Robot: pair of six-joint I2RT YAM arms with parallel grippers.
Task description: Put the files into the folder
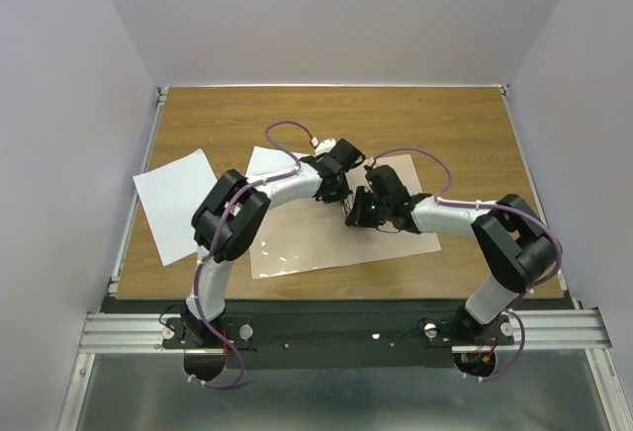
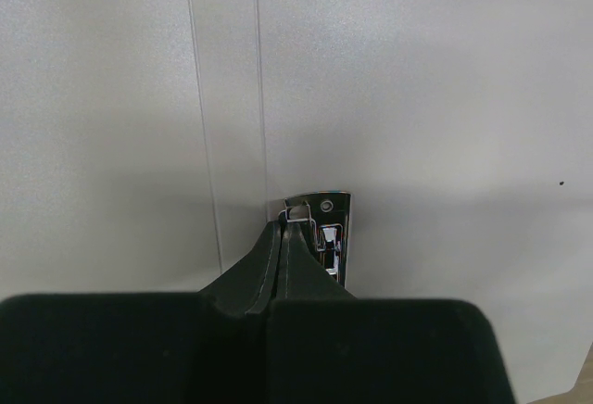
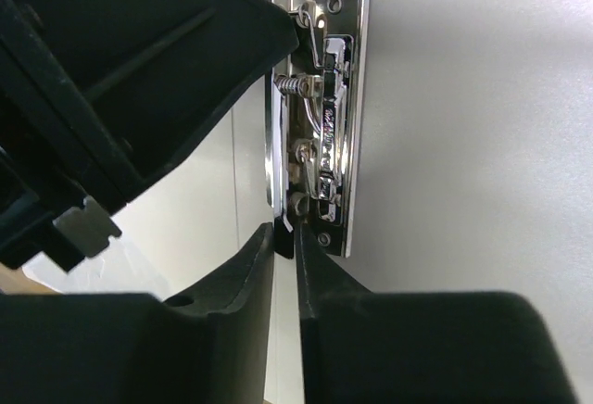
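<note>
Wooden table (image 1: 445,125): a brown board with the folder at its middle.
Folder (image 1: 297,253): lies open and flat, pale under glare and tan at its far right corner. Two straight creases run down its inside.
Left arm (image 1: 232,218): reaches over the folder's left half to the folder's middle.
Right arm (image 1: 504,248): reaches in from the folder's right side to the folder's middle.
First white sheet (image 1: 173,204): lies flat and tilted, well left of the folder and apart from it, with one corner at the table's edge.
Second white sheet (image 1: 265,161): lies at the folder's far left corner, partly hidden under the left arm. It overlaps the folder.
Left gripper (image 2: 283,228): low over the folder's middle, fingers pressed together, tips touching the clip's far end.
Right gripper (image 3: 287,233): beside it over the folder's middle, fingers nearly together with a thin slit between them, tips at the clip's near end. Whether they pinch it cannot be told.
Clip (image 3: 329,117): shiny metal, fixed inside the folder just beside the creases, between the two grippers.
</note>
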